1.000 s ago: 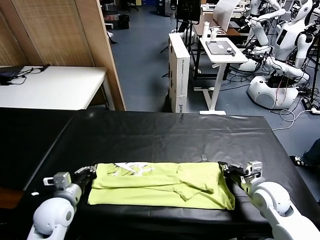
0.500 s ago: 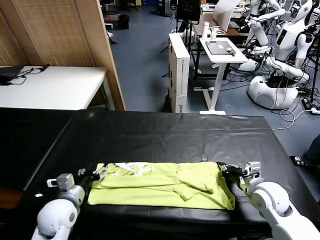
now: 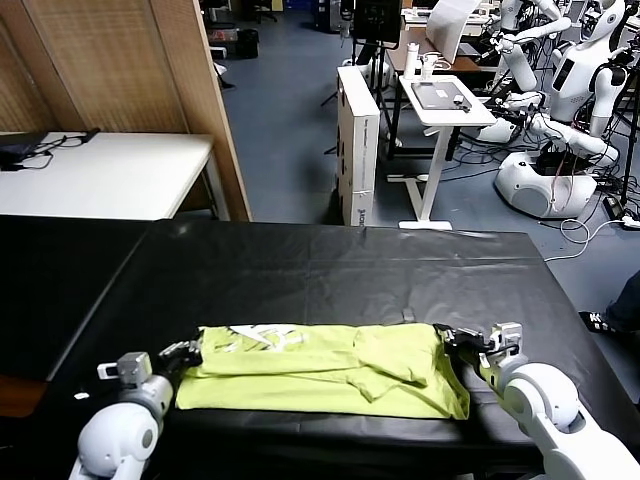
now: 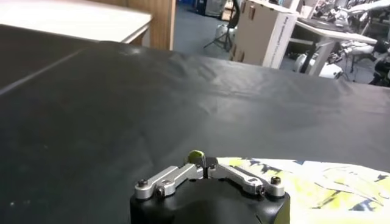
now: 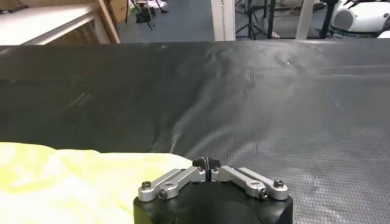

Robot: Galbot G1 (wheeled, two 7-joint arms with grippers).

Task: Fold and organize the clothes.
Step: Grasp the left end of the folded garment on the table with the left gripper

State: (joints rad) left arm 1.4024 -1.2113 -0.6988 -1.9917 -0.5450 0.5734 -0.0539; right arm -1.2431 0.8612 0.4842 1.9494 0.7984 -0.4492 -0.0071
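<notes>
the shirt lies folded in a long strip near the front edge of the black bench. the left end effector sits at its left end, the right end effector at its right end; both are closed.

Your left gripper has drawn back to the T-shirt's left edge, whose corner has resettled
</notes>
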